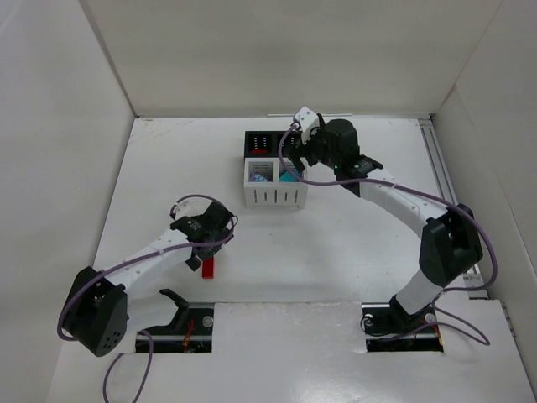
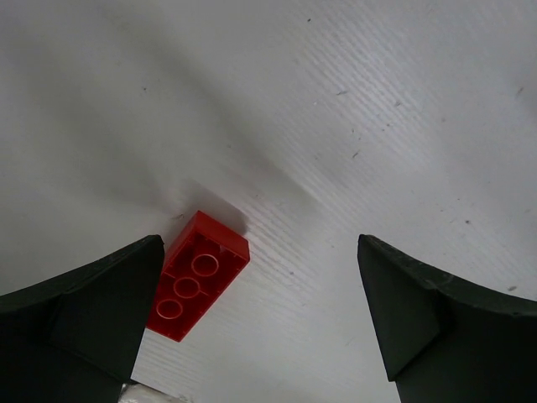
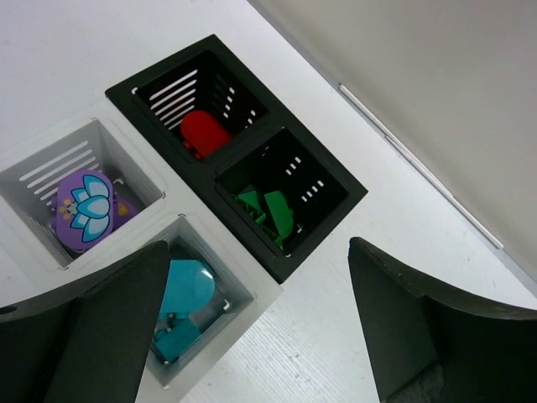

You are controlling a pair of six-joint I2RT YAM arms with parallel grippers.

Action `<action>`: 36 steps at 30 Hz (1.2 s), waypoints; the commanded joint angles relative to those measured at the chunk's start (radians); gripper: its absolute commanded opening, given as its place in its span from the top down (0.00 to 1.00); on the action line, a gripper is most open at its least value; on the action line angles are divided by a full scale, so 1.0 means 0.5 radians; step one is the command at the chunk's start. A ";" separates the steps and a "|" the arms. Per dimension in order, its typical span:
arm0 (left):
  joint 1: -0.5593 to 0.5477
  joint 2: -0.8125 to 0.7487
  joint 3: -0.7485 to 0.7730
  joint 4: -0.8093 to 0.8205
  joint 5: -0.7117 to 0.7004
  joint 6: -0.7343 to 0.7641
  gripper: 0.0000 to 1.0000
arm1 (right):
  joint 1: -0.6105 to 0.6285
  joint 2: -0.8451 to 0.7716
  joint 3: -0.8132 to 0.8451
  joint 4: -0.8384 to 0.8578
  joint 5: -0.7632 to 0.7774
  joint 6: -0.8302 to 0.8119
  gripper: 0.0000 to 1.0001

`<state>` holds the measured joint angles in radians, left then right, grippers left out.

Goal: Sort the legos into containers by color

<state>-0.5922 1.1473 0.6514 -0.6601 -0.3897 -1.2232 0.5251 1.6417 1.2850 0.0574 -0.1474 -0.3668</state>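
Observation:
A red lego brick (image 2: 199,274) lies underside up on the white table, close to the left finger of my open left gripper (image 2: 260,319); it also shows in the top view (image 1: 208,269), just below the left gripper (image 1: 204,243). My right gripper (image 3: 256,327) is open and empty above the right side of the four-compartment bin block (image 1: 276,196). The bin block (image 3: 285,265) holds a red piece (image 3: 205,133), green pieces (image 3: 270,214), cyan pieces (image 3: 183,294) and a purple piece (image 3: 84,208), each in its own compartment.
White walls enclose the table on the left, back and right. A metal rail (image 1: 443,172) runs along the right edge. The arm bases (image 1: 186,323) sit in cutouts at the near edge.

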 commanded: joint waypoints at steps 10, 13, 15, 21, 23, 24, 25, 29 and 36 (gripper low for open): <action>-0.101 0.197 -0.054 0.084 0.095 -0.002 0.02 | -0.032 -0.163 -0.070 0.124 0.025 0.022 0.08; -0.236 0.178 -0.030 0.127 0.147 -0.045 0.07 | -0.050 -0.163 -0.070 0.124 0.025 0.022 0.08; -0.318 0.178 -0.030 0.182 0.147 -0.084 0.10 | -0.050 -0.163 -0.088 0.124 0.025 0.022 0.08; -0.399 0.285 -0.051 0.213 0.172 -0.128 0.37 | -0.068 -0.181 -0.128 0.124 0.025 0.040 0.08; -0.399 0.313 -0.027 0.213 0.172 -0.128 0.47 | -0.068 -0.200 -0.146 0.124 0.025 0.040 0.08; -0.399 0.331 -0.026 0.213 0.172 -0.128 0.55 | -0.068 -0.221 -0.174 0.124 0.025 0.040 0.08; -0.399 0.332 -0.005 0.195 0.145 -0.128 0.59 | -0.087 -0.222 -0.174 0.124 0.025 0.040 0.08; -0.399 0.350 0.130 0.124 0.043 -0.128 0.79 | -0.105 -0.362 -0.306 0.124 0.025 0.080 0.08; -0.417 0.231 0.476 0.105 -0.159 0.081 0.89 | -0.166 -0.844 -0.726 0.124 0.166 0.138 0.07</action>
<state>-0.7967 1.3209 0.7925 -0.5934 -0.3775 -1.2362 0.4644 1.3186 0.9833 0.0807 -0.1062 -0.3363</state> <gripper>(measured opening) 0.327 0.922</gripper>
